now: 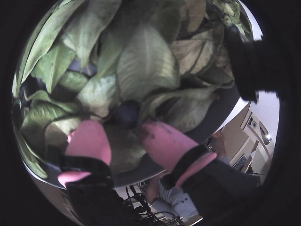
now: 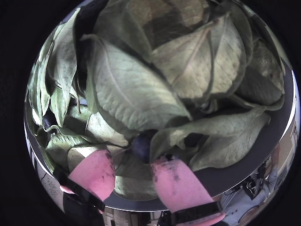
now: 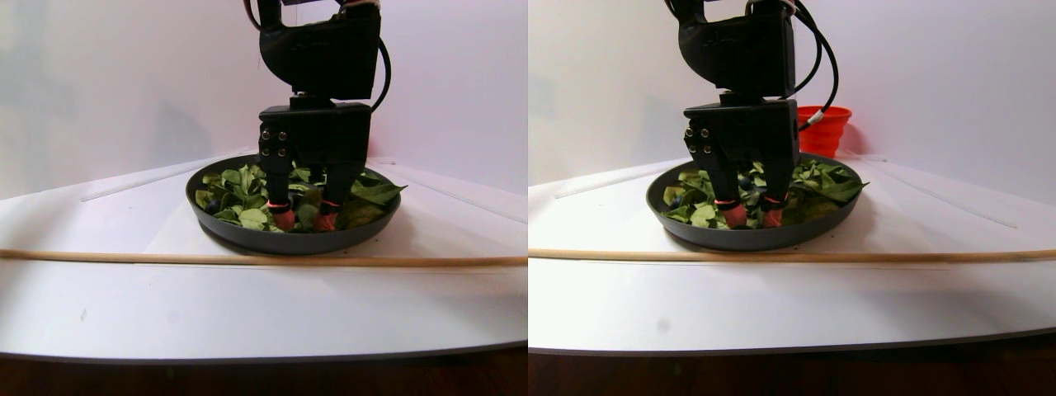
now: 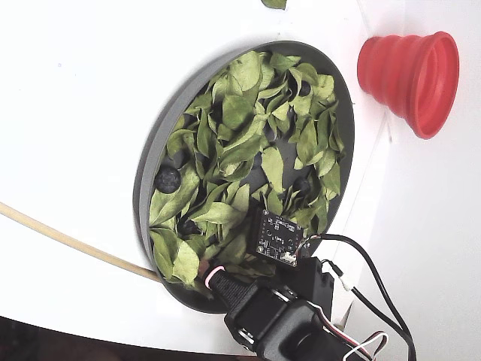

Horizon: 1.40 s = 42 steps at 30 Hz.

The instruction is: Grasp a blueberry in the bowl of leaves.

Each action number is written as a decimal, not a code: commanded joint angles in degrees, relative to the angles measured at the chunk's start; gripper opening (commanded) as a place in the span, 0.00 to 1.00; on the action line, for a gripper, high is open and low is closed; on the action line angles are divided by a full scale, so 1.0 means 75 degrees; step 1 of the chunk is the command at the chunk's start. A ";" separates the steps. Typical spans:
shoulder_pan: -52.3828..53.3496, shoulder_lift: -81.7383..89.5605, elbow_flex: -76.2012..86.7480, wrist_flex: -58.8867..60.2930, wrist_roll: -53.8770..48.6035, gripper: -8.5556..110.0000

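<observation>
The dark-grey bowl point(image 4: 146, 180) holds a loose heap of green leaves point(image 4: 240, 113). My gripper point(image 2: 134, 165) is down among the leaves point(image 2: 136, 89) near the bowl's front rim point(image 2: 244, 160). Its pink fingertips point(image 2: 96, 169) stand apart, so it is open. A dark blueberry point(image 2: 141, 146) lies half under a leaf just beyond the gap between the tips; it also shows in a wrist view point(image 1: 127, 113), ahead of the gripper point(image 1: 124, 139). Other blueberries point(image 4: 167, 179) lie near the bowl's left rim in the fixed view. The stereo pair view shows the gripper point(image 3: 304, 219) in the bowl point(image 3: 247, 238).
A red ribbed cup point(image 4: 409, 71) stands beside the bowl, also behind it in the stereo pair view point(image 3: 821, 128). A thin wooden stick point(image 3: 165, 258) lies across the white table in front of the bowl. One stray leaf point(image 4: 274, 4) lies outside the bowl.
</observation>
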State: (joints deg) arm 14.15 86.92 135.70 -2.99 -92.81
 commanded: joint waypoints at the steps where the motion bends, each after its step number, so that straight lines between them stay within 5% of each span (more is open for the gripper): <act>1: 0.0023 0.0434 -0.0164 -0.0070 -0.0199 0.20; 42: 0.0129 0.1207 -0.0070 0.0305 -0.0387 0.20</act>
State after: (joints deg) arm 14.15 90.44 135.70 -0.88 -95.19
